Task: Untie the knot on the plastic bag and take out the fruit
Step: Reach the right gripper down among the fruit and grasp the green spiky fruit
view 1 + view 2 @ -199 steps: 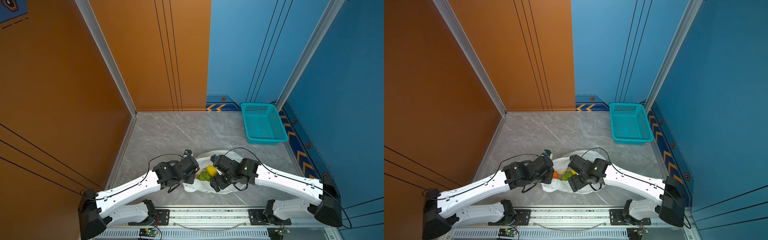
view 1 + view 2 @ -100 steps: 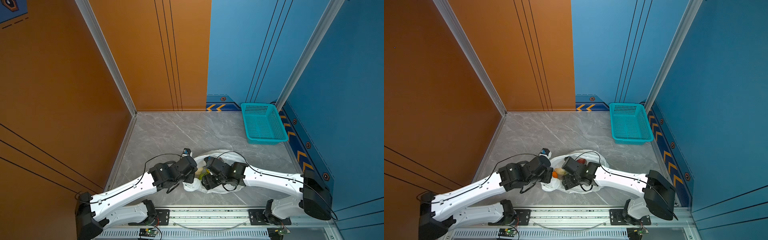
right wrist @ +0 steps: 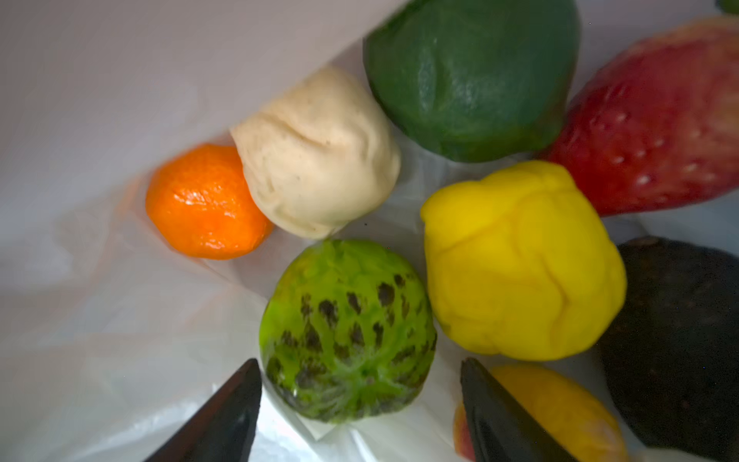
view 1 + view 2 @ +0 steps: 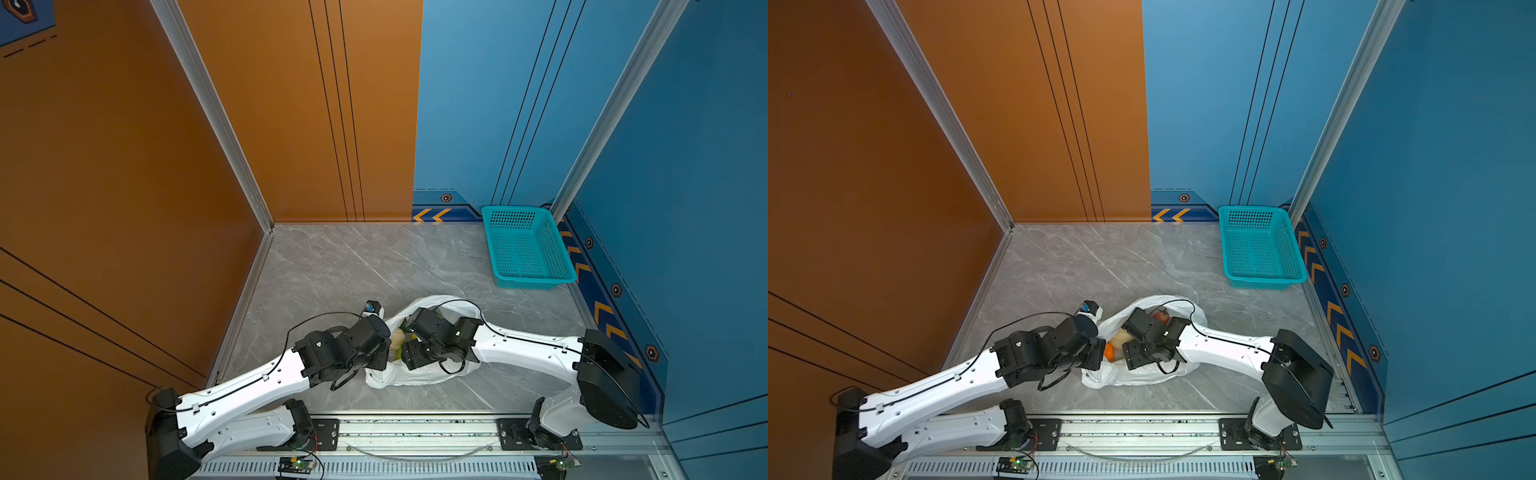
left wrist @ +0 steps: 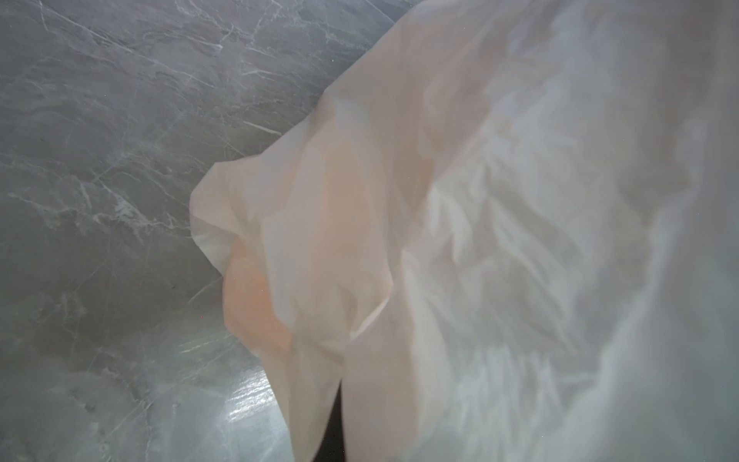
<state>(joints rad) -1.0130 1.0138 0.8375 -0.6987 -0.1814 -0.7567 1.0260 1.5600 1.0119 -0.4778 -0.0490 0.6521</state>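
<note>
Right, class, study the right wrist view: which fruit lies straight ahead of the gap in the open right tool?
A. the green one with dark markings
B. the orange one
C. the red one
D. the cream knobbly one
A: in the right wrist view the green fruit with dark markings sits just ahead of the open right tool, centred on its gap, inside the plastic bag.

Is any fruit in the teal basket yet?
No, the teal basket shows only bare mesh in a top view, and the fruit lies inside the plastic bag.
</note>
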